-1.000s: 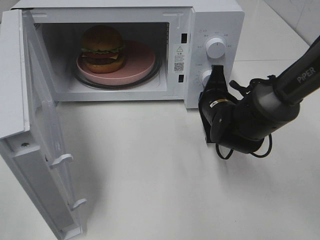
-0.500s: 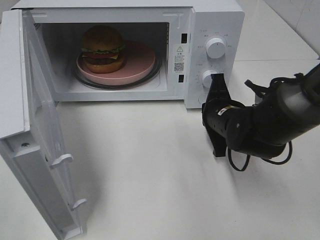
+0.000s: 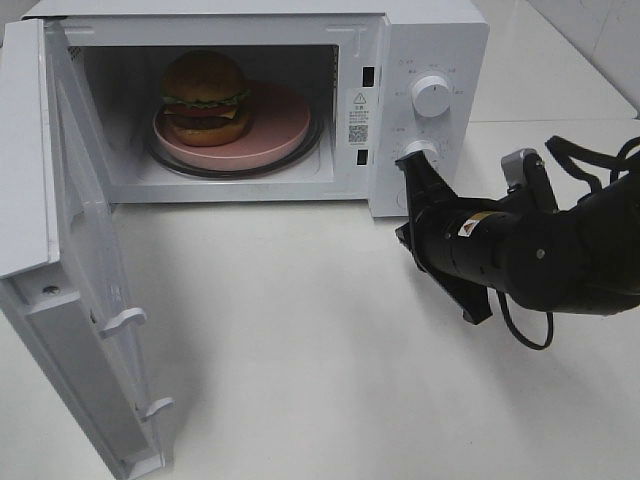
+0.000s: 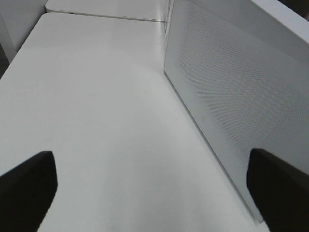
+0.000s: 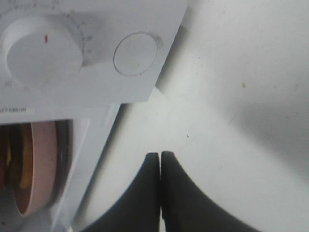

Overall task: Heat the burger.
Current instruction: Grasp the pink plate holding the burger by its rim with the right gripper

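Observation:
The burger (image 3: 205, 95) sits on a round pink plate (image 3: 278, 128) inside the open microwave (image 3: 430, 40); the right wrist view catches the plate's edge (image 5: 41, 169) and part of the burger. My right gripper (image 3: 410, 172) is shut and empty, tilted, just in front of the control panel below the lower knob (image 3: 421, 150). In the right wrist view its fingers (image 5: 160, 162) are pressed together over the table, short of the knob (image 5: 41, 48) and a round button (image 5: 136, 53). My left gripper (image 4: 152, 193) is open and empty beside the outer face of the door (image 4: 231, 106), outside the high view.
The microwave door (image 3: 90, 270) stands swung wide open toward the front left. The upper knob (image 3: 431, 95) sits above the lower one. White tabletop (image 3: 300, 340) spreads in front of the microwave.
The right arm has swung down and to the right and its wrist has rolled, so the shut gripper now lies tilted by the lower knob. Burger, plate and door have not moved.

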You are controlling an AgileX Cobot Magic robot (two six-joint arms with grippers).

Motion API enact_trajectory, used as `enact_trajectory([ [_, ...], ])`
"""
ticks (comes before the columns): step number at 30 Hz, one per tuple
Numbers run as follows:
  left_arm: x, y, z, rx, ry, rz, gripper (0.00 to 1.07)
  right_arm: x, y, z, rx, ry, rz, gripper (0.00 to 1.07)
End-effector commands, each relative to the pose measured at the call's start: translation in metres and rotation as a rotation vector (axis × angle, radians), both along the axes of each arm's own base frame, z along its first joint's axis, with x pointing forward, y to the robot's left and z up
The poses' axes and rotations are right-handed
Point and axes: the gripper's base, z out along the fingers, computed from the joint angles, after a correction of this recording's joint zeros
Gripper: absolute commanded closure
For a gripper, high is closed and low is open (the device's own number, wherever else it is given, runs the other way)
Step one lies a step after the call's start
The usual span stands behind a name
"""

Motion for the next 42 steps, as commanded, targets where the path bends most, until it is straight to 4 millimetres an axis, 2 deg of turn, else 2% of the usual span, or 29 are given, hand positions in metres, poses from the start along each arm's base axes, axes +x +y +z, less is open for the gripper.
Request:
enact_trajectory([
  [1, 0.000, -0.001, 0.001, -0.007, -0.018, -0.004, 0.07, -0.005, 0.001, 0.010, -0.129, 0.008, 0.173, 1.05],
  [11, 0.000, -0.001, 0.001, -0.007, -0.018, -0.004, 0.07, -0.022, 0.002, 0.024, -0.357, 0.057, 0.496, 1.04],
  [13, 0.000, -0.001, 0.001, -0.007, -0.018, -0.004, 0.07, -0.023, 0.003, 0.026, -0.375, 0.053, 0.526, 1.04],
  [17, 0.000, -0.001, 0.001, -0.007, -0.018, -0.004, 0.07, -0.019, 0.013, 0.041, -0.466, 0.057, 0.730, 1.04],
  [18, 0.000, -0.001, 0.001, -0.007, -0.018, -0.004, 0.07, -0.019, 0.013, 0.041, -0.466, 0.057, 0.730, 1.04],
  [20, 0.000, -0.001, 0.001, -0.007, -0.018, -0.004, 0.07, -0.017, 0.020, 0.049, -0.522, 0.058, 0.871, 1.04],
  [21, 0.000, -0.001, 0.001, -0.007, -0.018, -0.004, 0.07, -0.017, 0.020, 0.049, -0.522, 0.058, 0.871, 1.04],
  [22, 0.000, -0.001, 0.001, -0.007, -0.018, -0.004, 0.07, -0.014, 0.025, 0.055, -0.570, 0.044, 0.977, 1.03],
  [23, 0.000, -0.001, 0.001, -0.007, -0.018, -0.004, 0.07, -0.014, 0.025, 0.055, -0.570, 0.044, 0.977, 1.03],
  [25, 0.000, -0.001, 0.001, -0.007, -0.018, -0.004, 0.07, -0.011, 0.031, 0.066, -0.677, 0.004, 1.175, 1.02],
  [26, 0.000, -0.001, 0.001, -0.007, -0.018, -0.004, 0.07, -0.011, 0.031, 0.066, -0.677, 0.004, 1.175, 1.02],
  [27, 0.000, -0.001, 0.001, -0.007, -0.018, -0.004, 0.07, -0.010, 0.033, 0.073, -0.764, -0.028, 1.318, 1.02],
  [29, 0.000, -0.001, 0.001, -0.007, -0.018, -0.004, 0.07, -0.009, 0.034, 0.077, -0.803, -0.043, 1.387, 1.01],
  [30, 0.000, -0.001, 0.001, -0.007, -0.018, -0.004, 0.07, -0.008, 0.035, 0.084, -0.861, -0.064, 1.500, 1.01],
  [32, 0.000, -0.001, 0.001, -0.007, -0.018, -0.004, 0.07, -0.007, 0.036, 0.088, -0.887, -0.082, 1.545, 1.00],
  [34, 0.000, -0.001, 0.001, -0.007, -0.018, -0.004, 0.07, -0.004, 0.038, 0.100, -0.974, -0.136, 1.697, 0.99],
  [36, 0.000, -0.001, 0.001, -0.007, -0.018, -0.004, 0.07, -0.003, 0.038, 0.102, -0.998, -0.149, 1.727, 0.99],
  [37, 0.000, -0.001, 0.001, -0.007, -0.018, -0.004, 0.07, -0.002, 0.038, 0.106, -1.063, -0.191, 1.806, 0.98],
  [40, 0.000, -0.001, 0.001, -0.007, -0.018, -0.004, 0.07, -0.001, 0.038, 0.107, -1.093, -0.210, 1.848, 0.98],
  [42, 0.000, -0.001, 0.001, -0.007, -0.018, -0.004, 0.07, 0.001, 0.035, 0.110, -1.242, -0.298, 2.021, 0.97],
])
